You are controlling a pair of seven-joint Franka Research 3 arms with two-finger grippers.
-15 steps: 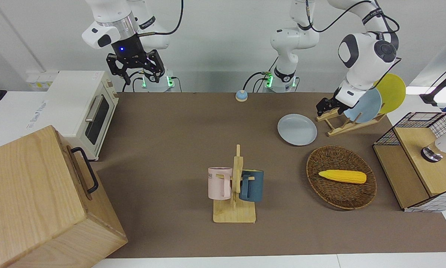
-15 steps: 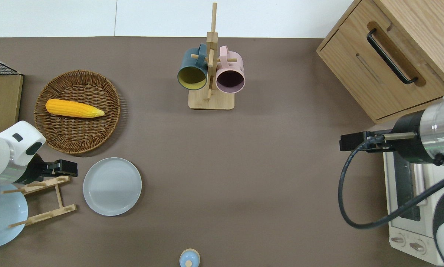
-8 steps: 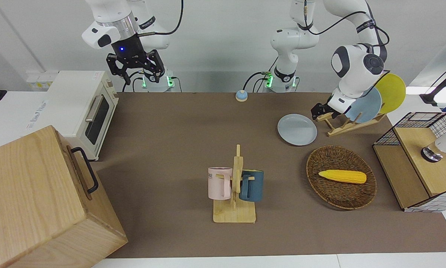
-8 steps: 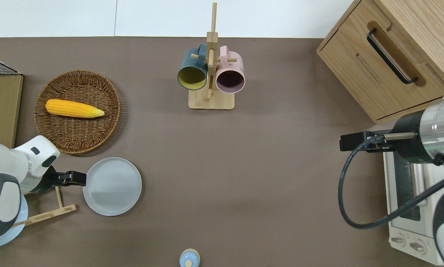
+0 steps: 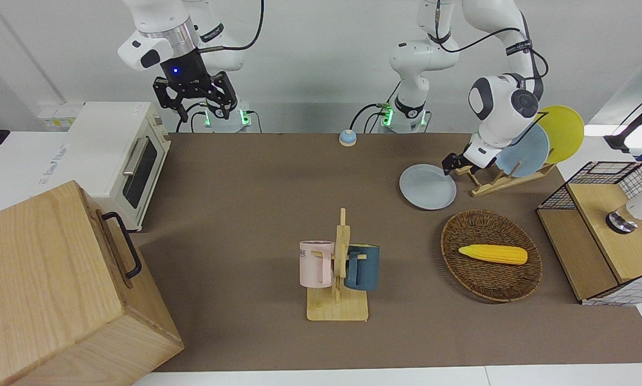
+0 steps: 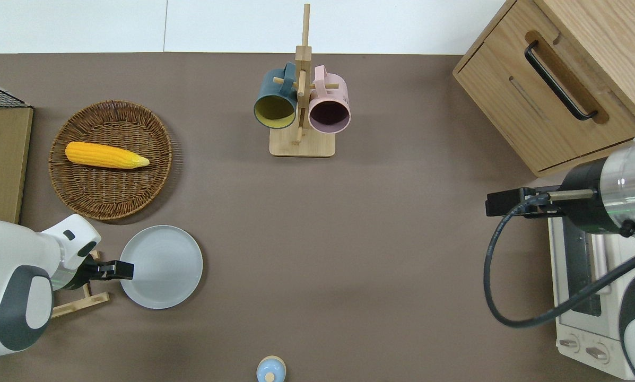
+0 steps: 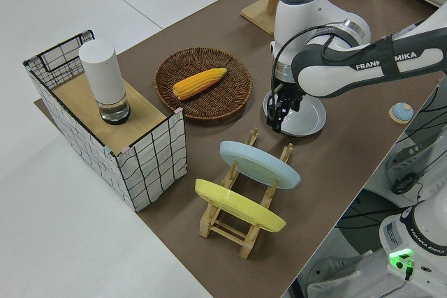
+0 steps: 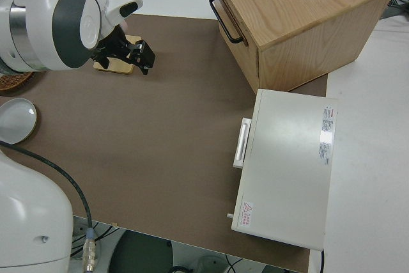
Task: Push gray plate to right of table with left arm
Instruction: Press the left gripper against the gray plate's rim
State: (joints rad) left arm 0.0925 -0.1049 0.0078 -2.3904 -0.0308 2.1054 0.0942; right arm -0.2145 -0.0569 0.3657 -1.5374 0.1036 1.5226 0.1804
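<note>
Toward the left arm's end of the desk (image 6: 317, 223), the gray plate (image 6: 161, 267) lies flat, beside the wicker basket (image 6: 111, 159) and the wooden plate rack (image 5: 495, 179). The left tool (image 6: 120, 270) sits at the plate's rim on the rack side; it is open. Bare brown surface runs from the plate toward the toaster oven (image 6: 582, 297). The right arm is parked.

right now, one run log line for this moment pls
phase: approach to plate | left gripper: at rim of gray plate, left-arm end of table | right arm: parked
</note>
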